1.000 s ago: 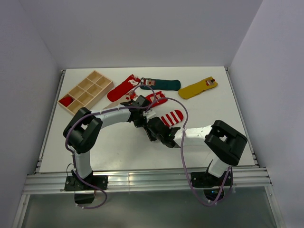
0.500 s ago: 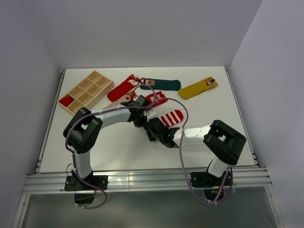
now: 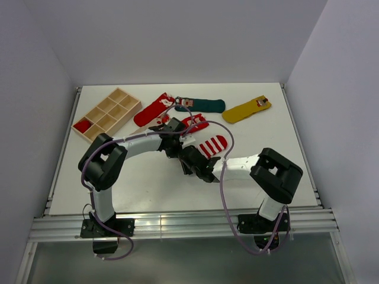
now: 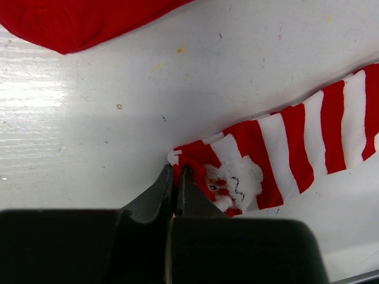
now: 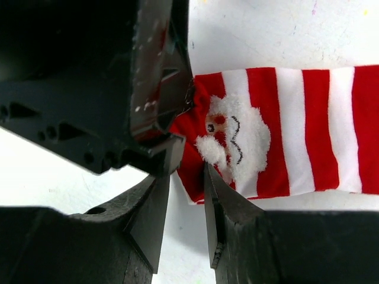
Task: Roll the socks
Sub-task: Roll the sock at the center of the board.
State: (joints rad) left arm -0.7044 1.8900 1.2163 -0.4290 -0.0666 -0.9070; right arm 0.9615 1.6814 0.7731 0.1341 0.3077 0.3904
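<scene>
The red-and-white striped sock lies flat on the table, its Santa patch at the cuff end. My left gripper is shut on the cuff's corner. My right gripper is open, its two fingers either side of the cuff's other corner, close beside the left gripper's body. The sock's stripes run off to the right in the right wrist view. Both grippers meet at the sock's cuff.
A red sock, a dark green sock and a mustard sock lie at the back. Another red sock lies just behind the striped one. A beige sock shows under the left arm. A wooden compartment tray stands back left.
My right arm has shifted a little, turning its gripper slightly at the cuff. My left gripper has stayed on the cuff.
</scene>
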